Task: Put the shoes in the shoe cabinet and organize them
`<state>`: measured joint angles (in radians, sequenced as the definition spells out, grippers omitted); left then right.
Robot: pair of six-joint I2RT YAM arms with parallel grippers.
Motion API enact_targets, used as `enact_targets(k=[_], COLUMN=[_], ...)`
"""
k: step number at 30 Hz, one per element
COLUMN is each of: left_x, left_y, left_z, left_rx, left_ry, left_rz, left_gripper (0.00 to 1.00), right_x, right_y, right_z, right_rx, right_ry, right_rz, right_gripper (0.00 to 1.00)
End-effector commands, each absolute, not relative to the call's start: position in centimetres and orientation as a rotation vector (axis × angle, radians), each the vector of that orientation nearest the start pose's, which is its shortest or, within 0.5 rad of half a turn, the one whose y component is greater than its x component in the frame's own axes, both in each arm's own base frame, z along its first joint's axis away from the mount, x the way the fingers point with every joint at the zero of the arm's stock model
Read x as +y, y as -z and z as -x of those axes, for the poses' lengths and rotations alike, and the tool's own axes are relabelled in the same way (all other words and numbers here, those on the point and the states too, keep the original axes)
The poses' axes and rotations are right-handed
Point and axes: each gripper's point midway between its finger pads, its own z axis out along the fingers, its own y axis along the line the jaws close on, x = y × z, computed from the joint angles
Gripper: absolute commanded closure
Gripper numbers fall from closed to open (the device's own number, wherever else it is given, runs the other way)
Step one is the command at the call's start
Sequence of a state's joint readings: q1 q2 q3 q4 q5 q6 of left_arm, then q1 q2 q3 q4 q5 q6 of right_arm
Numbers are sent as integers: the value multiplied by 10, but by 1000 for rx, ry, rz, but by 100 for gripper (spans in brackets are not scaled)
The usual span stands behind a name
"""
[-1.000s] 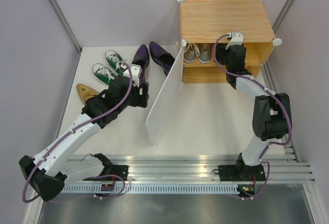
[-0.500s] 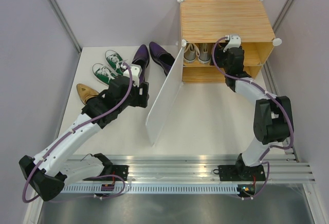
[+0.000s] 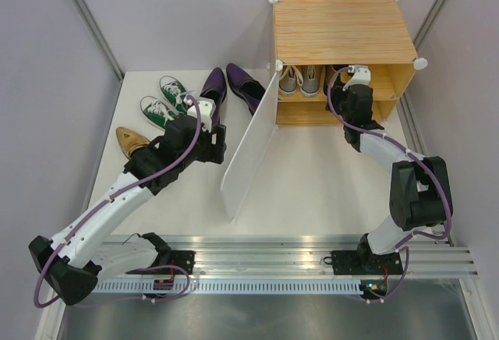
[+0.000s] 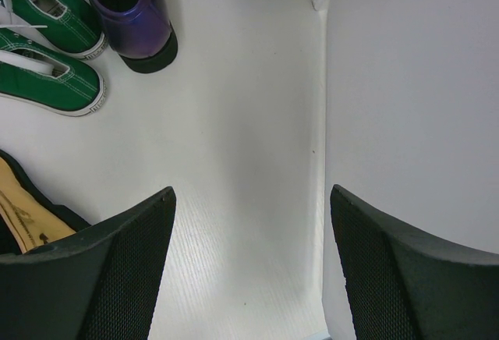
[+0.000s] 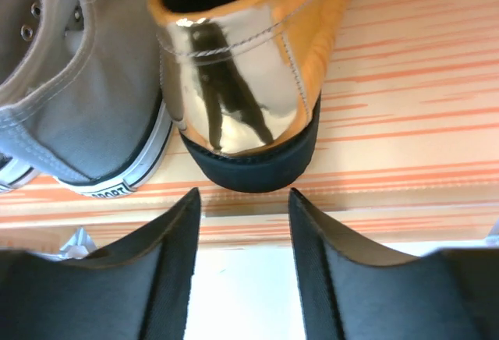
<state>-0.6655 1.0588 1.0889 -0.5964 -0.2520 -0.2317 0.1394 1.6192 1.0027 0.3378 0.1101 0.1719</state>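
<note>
The shoe cabinet stands at the back right with its white door swung open. Grey sneakers sit on its upper shelf. My right gripper is open and empty just in front of that shelf. A gold shoe stands there heel-out beside a grey sneaker. My left gripper is open and empty over the table beside the door. The other gold shoe, green sneakers and purple shoes lie on the table at left.
The open door panel stands between the two arms. Grey side walls close in the table on both sides. The cabinet's lower shelf shows under the upper one. A metal rail runs along the near edge.
My right gripper has drawn back out of the cabinet toward the near side, leaving the gold shoe on the upper shelf. The left arm has not moved.
</note>
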Motion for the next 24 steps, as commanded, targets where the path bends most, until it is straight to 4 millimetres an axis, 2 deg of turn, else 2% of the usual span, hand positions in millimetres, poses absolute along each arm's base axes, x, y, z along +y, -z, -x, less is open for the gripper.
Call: enact_targets(k=[1,2,8,15,20,24], left_x=[-174,-174,-174,-174,-174,-173], left_y=[-249,-248,-249,-250,-249,-248], left_z=[-273,-272,-272,-272,-272,-273], left_rx=[2077,2080,2078,2077,2079,2078], left_ry=[271,271,269,270,267,260], left_rz=[-362,-364,-364,-364,-367,-364], left_gripper=[17,17,17,17,17,17], right_x=[50,49,38,35,33,31], right_y=[-175,-171,-178,-189,-187,-193], right_z=[-494,-496,-511,-518,-527,-535], right_rx=[1845,1849,1820,1781,1785,1774], right_ry=[-134,-137,-128,-123,-107,-104], right_rz=[-188,-202,-249,-263,-270,-277], right_gripper=[49,51,55,57,57,57])
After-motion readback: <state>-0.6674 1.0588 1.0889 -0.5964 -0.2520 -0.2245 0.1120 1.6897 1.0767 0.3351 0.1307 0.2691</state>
